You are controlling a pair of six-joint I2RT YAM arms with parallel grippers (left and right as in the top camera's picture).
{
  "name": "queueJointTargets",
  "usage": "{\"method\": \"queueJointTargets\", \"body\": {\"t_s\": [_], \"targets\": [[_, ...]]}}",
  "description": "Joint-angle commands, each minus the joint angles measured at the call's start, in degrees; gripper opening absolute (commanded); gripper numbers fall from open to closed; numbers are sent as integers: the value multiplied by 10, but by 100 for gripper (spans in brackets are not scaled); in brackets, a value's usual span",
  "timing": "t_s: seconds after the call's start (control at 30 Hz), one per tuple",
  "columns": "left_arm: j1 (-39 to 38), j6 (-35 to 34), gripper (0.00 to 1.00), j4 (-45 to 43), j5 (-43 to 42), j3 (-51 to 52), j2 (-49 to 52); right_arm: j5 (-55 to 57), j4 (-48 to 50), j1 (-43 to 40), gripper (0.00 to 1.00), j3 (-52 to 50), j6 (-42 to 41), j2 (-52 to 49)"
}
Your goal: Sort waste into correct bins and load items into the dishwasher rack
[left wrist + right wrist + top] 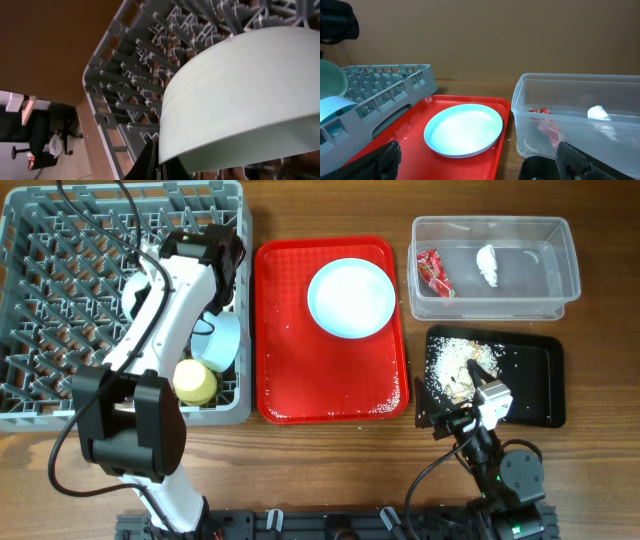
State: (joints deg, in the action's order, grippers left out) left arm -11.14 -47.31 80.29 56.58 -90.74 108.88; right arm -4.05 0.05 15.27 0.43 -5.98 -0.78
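Note:
My left gripper point(154, 162) is shut on the rim of a pale green bowl point(240, 95) and holds it over the grey dishwasher rack point(125, 85). In the overhead view the gripper point(215, 260) is over the rack's point(60, 270) right side, and the arm hides most of the bowl point(135, 295). A pale blue bowl point(226, 340) and a yellow cup point(195, 381) sit in the rack. The pale-blue plate point(350, 298) lies on the red tray. My right gripper point(478, 405) is open and empty over the black tray's near edge; it also shows in the right wrist view point(480, 167).
The clear tub point(560, 275) at the back right holds the red wrapper point(435, 272) and the tissue wad point(488, 265). The black tray point(535, 380) holds food scraps point(458, 365). The red serving tray point(290, 370) has crumbs on it.

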Motion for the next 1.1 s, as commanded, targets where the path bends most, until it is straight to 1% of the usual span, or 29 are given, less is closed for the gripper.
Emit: {"method": "queueJointTargets", "body": {"t_s": [0.0, 0.17, 0.27, 0.53, 0.6, 0.67, 0.73, 0.8, 0.83, 0.87, 0.97, 1.07], "targets": [[0, -11, 4, -21, 40, -12, 8, -4, 2, -2, 100, -1, -4, 6], [-1, -11, 4, -21, 66, -11, 25, -4, 2, -2, 100, -1, -4, 6], [-6, -11, 4, -18, 64, -11, 40, -4, 2, -2, 100, -1, -4, 6], [-52, -12, 4, 5, 63, -12, 52, -4, 2, -2, 100, -1, -4, 6], [-60, -13, 8, 16, 58, -12, 52, -4, 2, -2, 100, -1, -4, 6], [-64, -25, 12, 34, 54, -12, 51, -4, 2, -2, 100, -1, -4, 6], [-64, -55, 18, 61, 48, -12, 49, -4, 2, -2, 100, -1, -4, 6], [-64, -78, 33, 86, 41, -14, 45, -4, 2, -2, 100, -1, -4, 6], [-64, -84, 43, 96, 36, -19, 42, -4, 2, -2, 100, -1, -4, 6], [-65, -87, 49, 106, 30, -24, 39, -4, 2, -2, 100, -1, -4, 6], [-70, -87, 61, 135, -2, -58, 25, -4, 2, -2, 100, -1, -4, 6], [-78, -84, 73, 156, -52, -111, 7, -4, 2, -2, 100, -1, -4, 6]]}}
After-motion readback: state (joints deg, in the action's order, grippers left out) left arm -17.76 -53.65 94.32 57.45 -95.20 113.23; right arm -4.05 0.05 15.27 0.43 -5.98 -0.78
